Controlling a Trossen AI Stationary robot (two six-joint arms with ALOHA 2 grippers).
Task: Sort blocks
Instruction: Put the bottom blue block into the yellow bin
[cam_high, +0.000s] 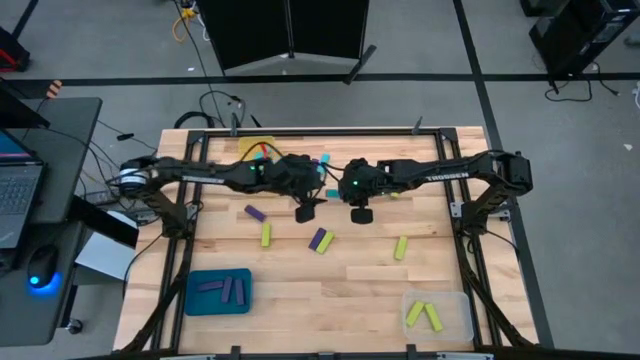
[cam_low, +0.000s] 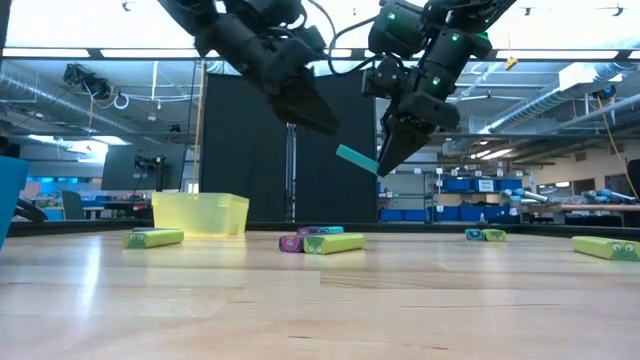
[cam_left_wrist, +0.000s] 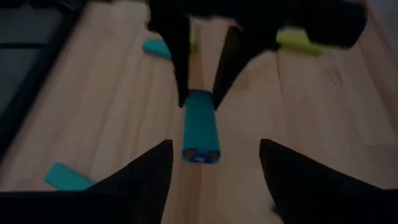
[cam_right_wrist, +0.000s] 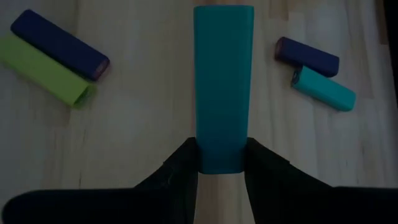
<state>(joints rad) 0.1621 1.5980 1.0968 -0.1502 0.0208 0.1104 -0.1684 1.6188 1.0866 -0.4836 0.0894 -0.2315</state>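
Note:
A cyan block (cam_right_wrist: 222, 74) hangs above the middle of the table, with my right gripper (cam_right_wrist: 219, 144) shut on it. My left gripper (cam_left_wrist: 216, 144) stands open just left of it, its fingers on either side of the block's free end (cam_left_wrist: 200, 152) without touching. Loose on the table lie purple blocks (cam_high: 254, 212) (cam_high: 320, 240), yellow-green blocks (cam_high: 266, 235) (cam_high: 400, 247) and a cyan block (cam_right_wrist: 323, 89) beside a purple one (cam_right_wrist: 308, 56). My right gripper pinches the cyan block's one short end (cam_right_wrist: 221, 158) between its two fingers. The fingers slant downward and the block sticks out crosswise to them. In the low view the block (cam_low: 356, 158) sticks out past the fingertips toward the left gripper, tilted and clear of the table.
A blue tray (cam_high: 195, 300) with purple blocks sits at the near left. A clear tray (cam_high: 460, 305) with yellow-green blocks sits at the near right. A yellow tray (cam_high: 250, 148) stands at the far edge. Bare wood lies between the two near trays.

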